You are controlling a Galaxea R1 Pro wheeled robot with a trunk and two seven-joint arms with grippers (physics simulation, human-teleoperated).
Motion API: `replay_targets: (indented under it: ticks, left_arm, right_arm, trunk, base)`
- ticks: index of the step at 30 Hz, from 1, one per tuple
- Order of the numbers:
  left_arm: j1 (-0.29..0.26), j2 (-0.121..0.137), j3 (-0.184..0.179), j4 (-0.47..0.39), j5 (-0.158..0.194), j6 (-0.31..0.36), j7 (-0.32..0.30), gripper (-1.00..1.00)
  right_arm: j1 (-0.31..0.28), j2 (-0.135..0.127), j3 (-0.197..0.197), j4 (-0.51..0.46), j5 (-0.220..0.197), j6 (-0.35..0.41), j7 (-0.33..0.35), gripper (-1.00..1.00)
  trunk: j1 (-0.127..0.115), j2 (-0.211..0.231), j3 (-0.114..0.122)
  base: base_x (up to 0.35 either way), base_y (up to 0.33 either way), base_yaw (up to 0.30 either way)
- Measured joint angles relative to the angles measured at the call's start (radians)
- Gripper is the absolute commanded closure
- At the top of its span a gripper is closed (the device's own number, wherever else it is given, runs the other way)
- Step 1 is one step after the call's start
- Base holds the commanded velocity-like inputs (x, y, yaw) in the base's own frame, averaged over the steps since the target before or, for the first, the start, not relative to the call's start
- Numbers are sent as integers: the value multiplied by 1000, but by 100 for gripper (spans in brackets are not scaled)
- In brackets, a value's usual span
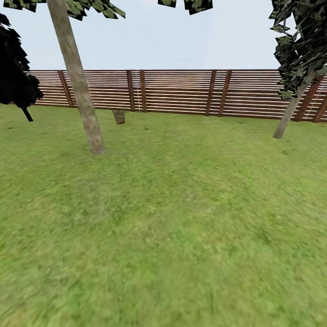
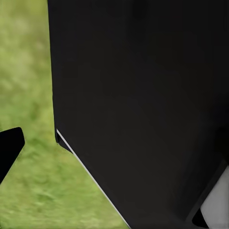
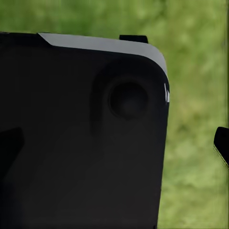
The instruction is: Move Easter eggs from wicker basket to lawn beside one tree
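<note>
The lawn [image 1: 181, 218] spreads wide and green in the head view. A tree [image 1: 79, 86] with a thick pale grey-beige trunk leans up from the grass at the left. Far back near the fence sits a small brown bucket-shaped thing [image 1: 119, 116]; it looks like the wicker basket, too small to tell for sure. No eggs can be made out. In the left wrist view one dark fingertip [image 2: 9, 148] shows over grass beside my black body. A dark fingertip [image 3: 222, 143] pokes in at each side of the right wrist view. The right jaws stand open; the left view doesn't show how its jaws stand.
A brown slatted fence [image 1: 181, 93] closes the far side of the garden. A slimmer leaning trunk [image 1: 290, 113] with dark leaves stands at the right. A dark tree [image 1: 16, 77] stands at the far left. Open grass lies between me and the trees.
</note>
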Motion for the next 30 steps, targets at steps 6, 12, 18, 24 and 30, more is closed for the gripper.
replay_targets:
  ticks: [6, 12, 18, 24, 30]
  left_arm:
    - [0, 0, 0, 0, 0, 0, 0, -100]
    - [0, 0, 0, 0, 0, 0, 0, -100]
    - [0, 0, 0, 0, 0, 0, 0, -100]
    - [0, 0, 0, 0, 0, 0, 0, -100]
    - [0, 0, 0, 0, 0, 0, 0, -100]
  right_arm:
    - [0, -1, 0, -1, 0, -1, 0, -100]
    - [0, 0, 0, -1, 0, -1, 0, -100]
    - [0, 0, 0, -1, 0, -1, 0, -100]
    - [0, 0, 0, -1, 1, -1, 0, -100]
    - [0, 0, 0, -1, 0, -1, 0, -100]
  trunk:
    - [0, 0, 0]
    - [0, 0, 0]
    - [0, 0, 0]
    - [0, 0, 0]
    - [0, 0, 0]
  base:
    - [336, 0, 0]
    - [336, 0, 0]
    - [336, 0, 0]
    - [336, 0, 0]
    - [336, 0, 0]
